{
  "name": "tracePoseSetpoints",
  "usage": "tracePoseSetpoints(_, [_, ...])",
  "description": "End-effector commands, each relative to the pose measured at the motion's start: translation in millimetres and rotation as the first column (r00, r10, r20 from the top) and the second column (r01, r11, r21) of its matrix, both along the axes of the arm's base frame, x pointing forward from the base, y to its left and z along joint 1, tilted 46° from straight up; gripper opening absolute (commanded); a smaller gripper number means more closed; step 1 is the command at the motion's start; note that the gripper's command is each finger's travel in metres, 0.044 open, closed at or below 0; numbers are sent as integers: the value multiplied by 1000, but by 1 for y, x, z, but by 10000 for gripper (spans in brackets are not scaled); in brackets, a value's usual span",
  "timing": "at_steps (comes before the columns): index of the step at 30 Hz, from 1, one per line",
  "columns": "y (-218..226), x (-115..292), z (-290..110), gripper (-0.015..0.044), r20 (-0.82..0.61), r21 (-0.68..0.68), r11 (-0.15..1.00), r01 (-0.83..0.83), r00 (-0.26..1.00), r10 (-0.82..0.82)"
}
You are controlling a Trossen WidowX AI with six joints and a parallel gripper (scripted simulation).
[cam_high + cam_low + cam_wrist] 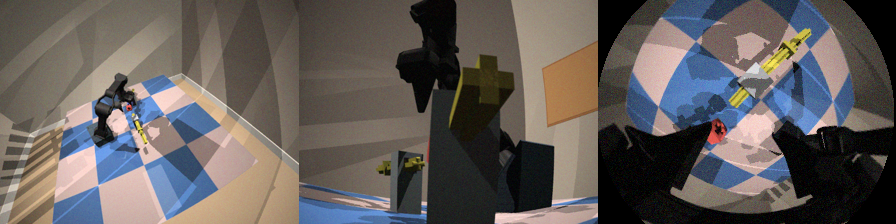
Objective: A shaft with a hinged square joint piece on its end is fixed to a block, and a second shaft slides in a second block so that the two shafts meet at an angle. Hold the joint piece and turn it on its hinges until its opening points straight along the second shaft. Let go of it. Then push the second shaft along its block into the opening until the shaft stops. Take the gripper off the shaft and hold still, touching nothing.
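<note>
The red joint piece (128, 108) (717, 132) shows a dark opening; a sliver of its red edge shows in the exterior view. A bit of blue hinge shows behind it. The first shaft (133, 90) (414, 163) is yellow and passes through its grey block (408, 186). The second yellow shaft (140, 130) (488, 78) (774, 62) runs through its grey block (135, 117) (462, 155) (754, 80). A gap separates its near end from the joint piece. My gripper (746, 130) is open and empty, the joint piece beside its left fingertip in the wrist view. Whether they touch is unclear.
The arm's dark base (100, 136) (535, 176) stands beside the row of parts. A blue and pink checkered mat (122, 197) lies under everything. An orange panel (571, 85) hangs on the wall in the exterior view.
</note>
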State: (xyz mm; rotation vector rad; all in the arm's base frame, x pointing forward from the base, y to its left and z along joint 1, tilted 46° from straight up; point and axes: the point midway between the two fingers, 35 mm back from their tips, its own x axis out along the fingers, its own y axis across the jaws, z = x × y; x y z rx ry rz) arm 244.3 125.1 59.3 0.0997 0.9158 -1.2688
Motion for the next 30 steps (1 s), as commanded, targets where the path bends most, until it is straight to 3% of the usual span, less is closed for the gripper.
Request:
tracePoseSetpoints(1, [-3, 0, -3, 440, 65, -16, 998, 60, 996, -59])
tracePoseSetpoints(13, [-8, 1, -9, 440, 323, -9, 961, 275, 911, -257])
tracePoseSetpoints(30, [-14, 1, -16, 440, 619, 79, 861, 503, 652, -437])
